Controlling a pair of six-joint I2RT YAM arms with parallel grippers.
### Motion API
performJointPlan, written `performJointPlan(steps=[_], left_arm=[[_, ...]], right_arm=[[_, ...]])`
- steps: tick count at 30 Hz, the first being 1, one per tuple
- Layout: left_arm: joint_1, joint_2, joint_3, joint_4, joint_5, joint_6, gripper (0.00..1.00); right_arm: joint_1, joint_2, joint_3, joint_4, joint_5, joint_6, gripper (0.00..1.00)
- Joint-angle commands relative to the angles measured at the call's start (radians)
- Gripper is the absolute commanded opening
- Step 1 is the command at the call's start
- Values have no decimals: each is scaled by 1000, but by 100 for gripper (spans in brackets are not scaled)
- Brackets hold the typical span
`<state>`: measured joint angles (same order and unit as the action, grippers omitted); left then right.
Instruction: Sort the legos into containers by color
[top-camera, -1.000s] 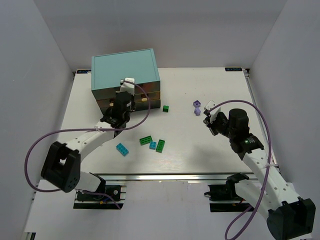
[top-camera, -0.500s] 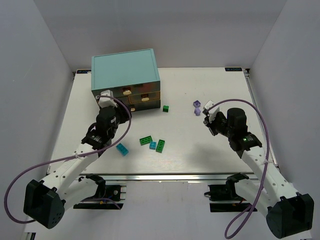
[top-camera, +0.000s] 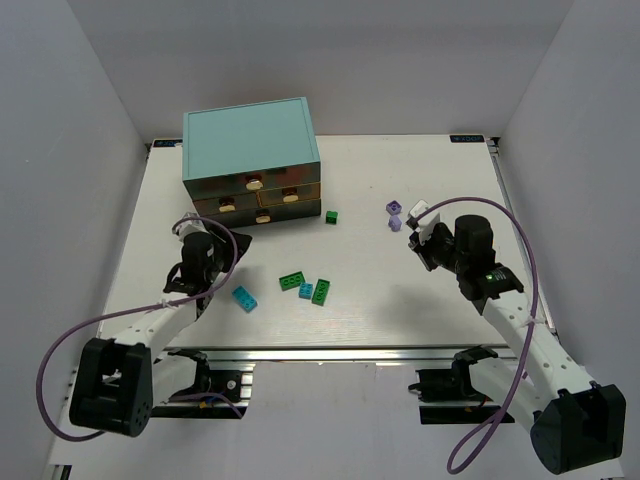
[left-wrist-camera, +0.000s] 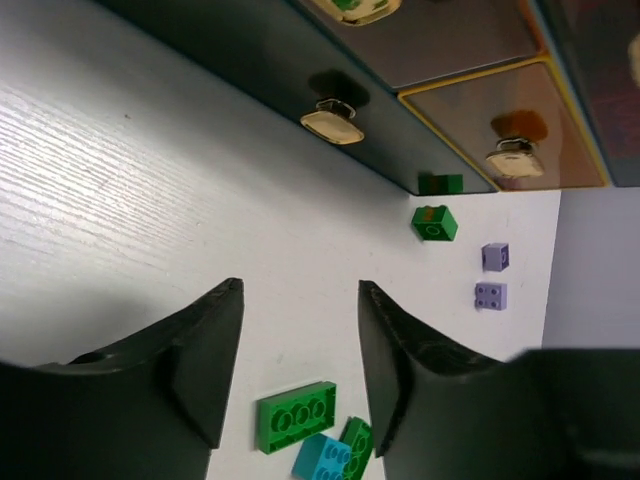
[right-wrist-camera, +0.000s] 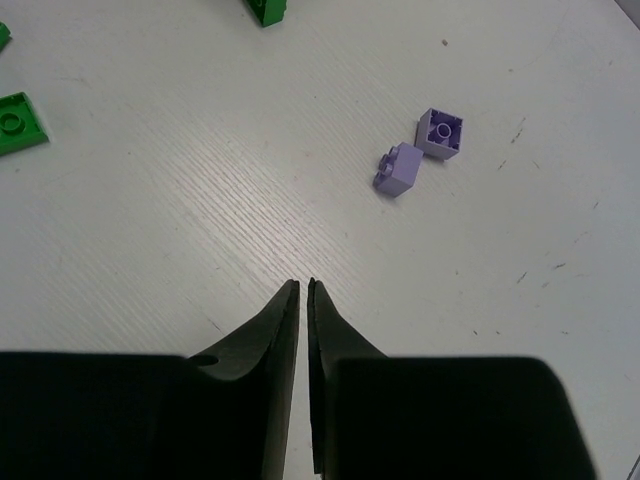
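Note:
The containers are drawers (top-camera: 290, 195) with brownish fronts (left-wrist-camera: 490, 110) and cream knobs (left-wrist-camera: 332, 122) in a teal cabinet (top-camera: 250, 140); all look pushed in. Loose legos lie on the table: a green cube (top-camera: 331, 217) (left-wrist-camera: 434, 223), two lavender pieces (top-camera: 393, 208) (right-wrist-camera: 440, 133) (right-wrist-camera: 398, 168), a green brick (top-camera: 292, 281) (left-wrist-camera: 295, 417), a small cyan piece (top-camera: 306, 290) against another green brick (top-camera: 322, 291), and a cyan brick (top-camera: 244, 298). My left gripper (top-camera: 205, 262) (left-wrist-camera: 298, 290) is open and empty, left of the bricks. My right gripper (top-camera: 422, 247) (right-wrist-camera: 301, 284) is all but closed on nothing, near the lavender pieces.
White walls close in the table on the left, back and right. The cabinet stands at the back left. A flat green piece (right-wrist-camera: 20, 122) lies at the left edge of the right wrist view. Purple cables loop off both arms.
My left gripper has come away from the drawer fronts, swung back toward the near left and opened. The right jaws have parted by a hairline; that arm has barely moved.

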<state>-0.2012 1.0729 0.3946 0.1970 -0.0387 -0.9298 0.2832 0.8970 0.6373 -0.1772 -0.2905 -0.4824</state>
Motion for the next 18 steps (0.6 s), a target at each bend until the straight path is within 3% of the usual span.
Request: performJointPlan(steps=[1,5,13,18], left_arm=[[54,39,-11,165,155,-75,64],[108,97,6,226,186,-78,69],[209,202,-2,401,287,-116,67],[249,237,47,412,345,-100,65]], right_arm=[[-3,8,9,15,-4,-12,14],[-4,8,9,15,-2,-15,15],[-3,17,10,13,-1,-16,16],[-1,20,10,10,1,-19,16]])
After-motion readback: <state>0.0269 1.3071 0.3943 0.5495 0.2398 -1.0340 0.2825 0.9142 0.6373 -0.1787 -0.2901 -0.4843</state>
